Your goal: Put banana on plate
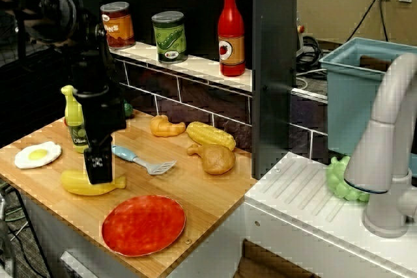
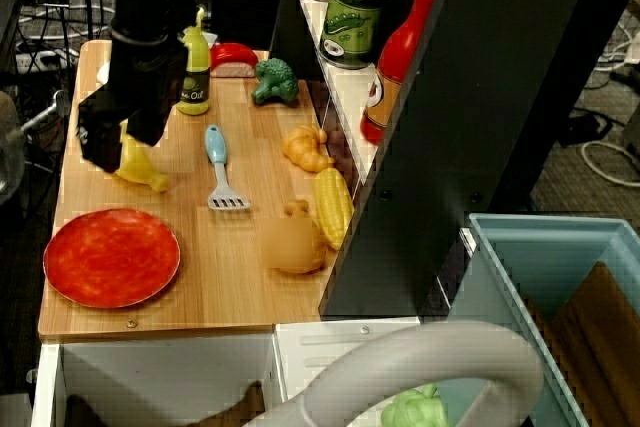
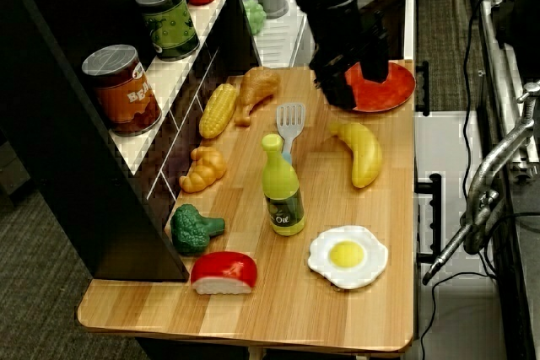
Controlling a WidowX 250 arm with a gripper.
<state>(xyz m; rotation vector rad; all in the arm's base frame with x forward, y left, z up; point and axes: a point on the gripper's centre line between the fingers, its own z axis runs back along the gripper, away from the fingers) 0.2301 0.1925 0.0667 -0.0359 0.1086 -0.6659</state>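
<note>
The yellow banana [image 1: 81, 184] lies flat on the wooden board, left of the red-orange plate [image 1: 143, 224]. My black gripper [image 1: 98, 170] hangs just over the banana's middle and hides part of it in this view. In the overhead view the gripper [image 2: 120, 147] covers the far end of the banana [image 2: 142, 169], with the plate [image 2: 110, 257] nearer the front edge. From the far side, the banana [image 3: 361, 153] shows whole, the gripper [image 3: 350, 90] hovers above it, and the plate [image 3: 388, 88] lies behind. The jaws look spread and hold nothing.
An oil bottle [image 1: 75, 122] and a fried egg [image 1: 38, 154] stand left of the gripper. A blue-handled spatula [image 1: 140, 161] lies just right of it. Corn [image 1: 210, 136], a chicken leg [image 1: 215, 159] and a croissant [image 1: 166, 126] lie near the back wall. A dark pillar [image 1: 273, 69] and a faucet [image 1: 384, 148] stand at the right.
</note>
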